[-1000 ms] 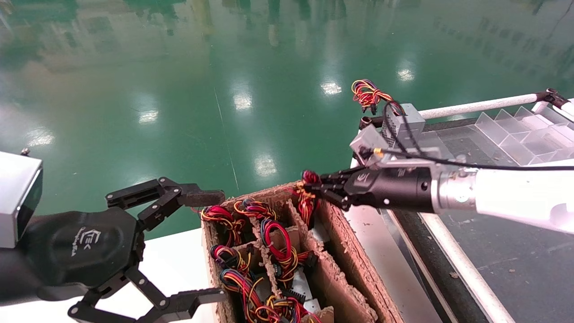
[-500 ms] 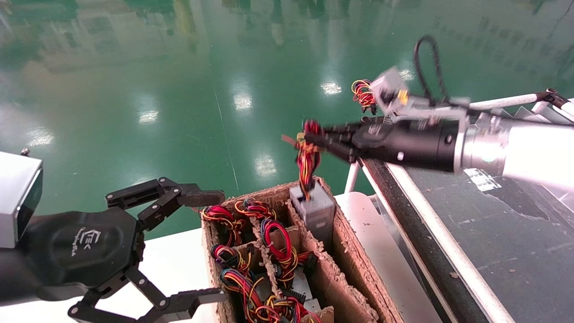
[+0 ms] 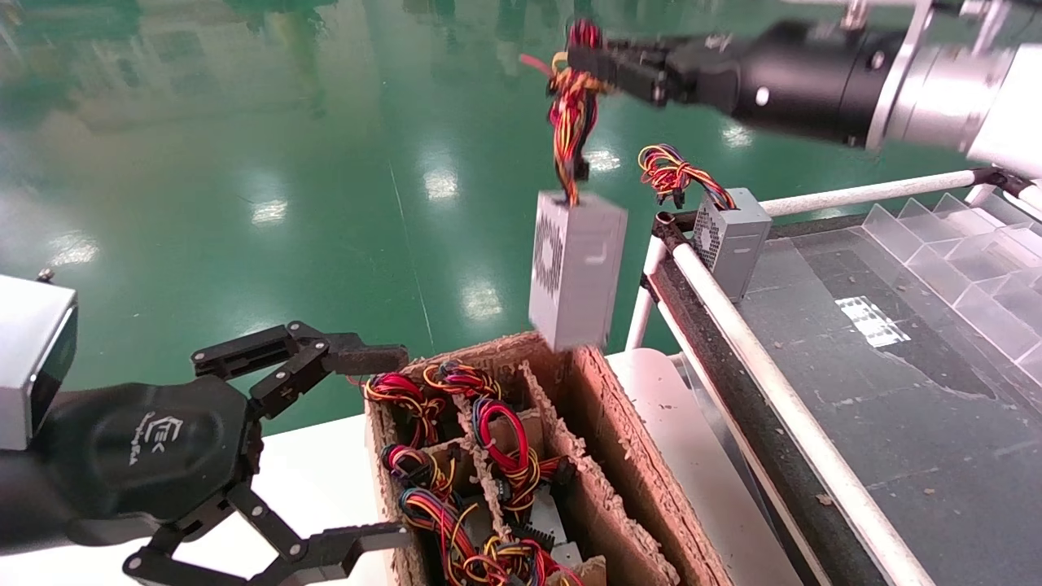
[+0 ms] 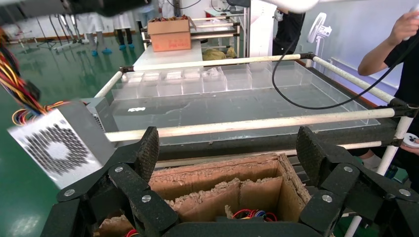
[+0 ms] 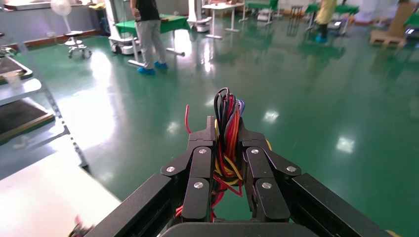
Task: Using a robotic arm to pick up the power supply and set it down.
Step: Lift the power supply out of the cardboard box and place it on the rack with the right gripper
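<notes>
Glossy green floor fills the upper frame behind my rig. My right gripper (image 3: 598, 57), black linkage fingers on a white forearm, sits at top centre, clamped tight on the red, yellow and black wire bundle (image 3: 570, 122). Below it the silver-grey metal power supply (image 3: 576, 268) dangles mid-frame, clear above the brown partitioned cardboard box (image 3: 619, 456). My left gripper (image 3: 358, 443) hovers lower left, jaws spread wide.

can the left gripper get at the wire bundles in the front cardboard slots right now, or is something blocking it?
Probably yes. The left gripper is open beside the cardboard box, whose top is open, with the wire bundles exposed. The power supply hangs from the right gripper above the box's far end.
</notes>
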`<action>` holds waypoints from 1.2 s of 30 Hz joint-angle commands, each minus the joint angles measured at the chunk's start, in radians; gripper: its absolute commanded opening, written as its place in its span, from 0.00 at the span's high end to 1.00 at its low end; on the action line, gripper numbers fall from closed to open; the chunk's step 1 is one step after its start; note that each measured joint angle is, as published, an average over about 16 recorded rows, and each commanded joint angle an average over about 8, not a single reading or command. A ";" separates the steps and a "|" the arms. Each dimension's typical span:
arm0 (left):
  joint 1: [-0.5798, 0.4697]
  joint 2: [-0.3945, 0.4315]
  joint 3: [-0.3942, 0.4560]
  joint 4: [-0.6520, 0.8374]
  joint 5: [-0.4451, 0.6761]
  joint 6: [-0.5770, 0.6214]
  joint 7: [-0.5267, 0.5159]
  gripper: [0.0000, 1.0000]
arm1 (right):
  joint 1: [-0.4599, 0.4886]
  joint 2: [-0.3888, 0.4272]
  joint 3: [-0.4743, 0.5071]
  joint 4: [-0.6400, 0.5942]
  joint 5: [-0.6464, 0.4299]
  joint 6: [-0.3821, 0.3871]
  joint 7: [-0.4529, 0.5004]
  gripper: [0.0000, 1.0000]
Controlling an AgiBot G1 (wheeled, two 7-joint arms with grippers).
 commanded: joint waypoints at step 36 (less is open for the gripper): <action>0.000 0.000 0.001 0.000 -0.001 -0.001 0.001 0.00 | 0.252 0.062 0.008 -0.432 -0.054 0.554 -0.260 1.00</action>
